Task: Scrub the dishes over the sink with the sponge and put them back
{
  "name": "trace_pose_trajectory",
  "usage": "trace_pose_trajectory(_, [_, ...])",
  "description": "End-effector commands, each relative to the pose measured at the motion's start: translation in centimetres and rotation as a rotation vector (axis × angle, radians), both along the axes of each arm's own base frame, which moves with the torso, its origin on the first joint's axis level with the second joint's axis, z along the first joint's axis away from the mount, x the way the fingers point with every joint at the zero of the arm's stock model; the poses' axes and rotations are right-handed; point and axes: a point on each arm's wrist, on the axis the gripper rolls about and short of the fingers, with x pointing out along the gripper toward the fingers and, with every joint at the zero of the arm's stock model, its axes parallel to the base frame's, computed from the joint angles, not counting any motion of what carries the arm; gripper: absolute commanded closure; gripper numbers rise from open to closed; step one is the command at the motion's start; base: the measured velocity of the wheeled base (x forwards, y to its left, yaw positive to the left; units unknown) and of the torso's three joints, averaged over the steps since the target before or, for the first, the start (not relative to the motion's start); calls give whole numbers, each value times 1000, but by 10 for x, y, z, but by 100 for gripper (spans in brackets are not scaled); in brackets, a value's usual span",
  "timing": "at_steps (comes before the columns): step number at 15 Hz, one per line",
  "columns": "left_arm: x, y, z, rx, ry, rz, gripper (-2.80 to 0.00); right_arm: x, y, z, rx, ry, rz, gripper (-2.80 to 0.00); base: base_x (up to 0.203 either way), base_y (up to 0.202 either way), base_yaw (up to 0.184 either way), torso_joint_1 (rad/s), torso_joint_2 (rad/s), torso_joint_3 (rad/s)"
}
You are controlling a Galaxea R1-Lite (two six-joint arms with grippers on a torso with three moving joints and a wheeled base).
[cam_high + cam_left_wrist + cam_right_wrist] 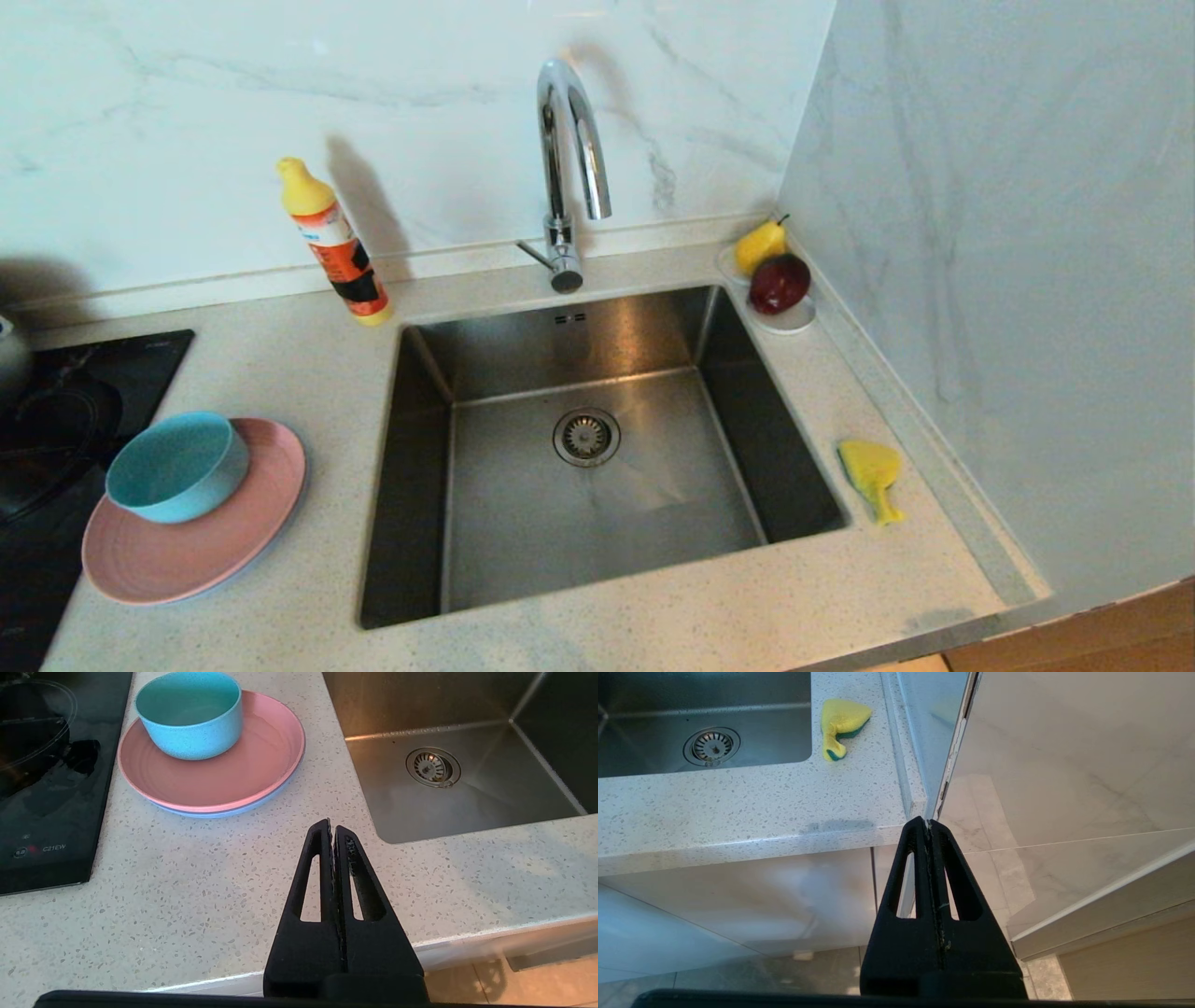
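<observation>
At the far left a black induction hob [56, 439] is set into the speckled countertop [308, 373]. Just beside it the teal-blue bowl [177, 467] sits upright on the pink plate [196, 532], which lies stacked on the pale-blue plate [224, 811], only its rim showing. The left gripper [331, 828] hangs above the counter's front edge near this stack, fingers pressed together on nothing. Behind, an orange bottle with a yellow cap [336, 245] stands tilted near the wall. The steel sink [597, 448] holds only its drain strainer [586, 436], with the chrome tap [568, 168] arching over it. On the sink's right, the yellow sponge [873, 474] lies crumpled on the counter; farther back a pear [758, 245] and a dark red apple [780, 282] rest on a white saucer [794, 322]. The right gripper [928, 828] hangs off the counter's front right corner, clenched and empty.
</observation>
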Motion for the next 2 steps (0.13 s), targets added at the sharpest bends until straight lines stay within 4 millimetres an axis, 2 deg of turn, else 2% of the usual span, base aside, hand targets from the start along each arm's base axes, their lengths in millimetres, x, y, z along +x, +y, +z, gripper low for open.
trace_pose_trajectory(1, [2,0,-5,0,22,1,0,0,0,0,-1,-3,0,0,0,0,0,0,0,0])
trace_pose_trajectory(2, [2,0,-5,0,22,1,0,0,0,0,-1,-3,0,0,0,0,0,0,0,0])
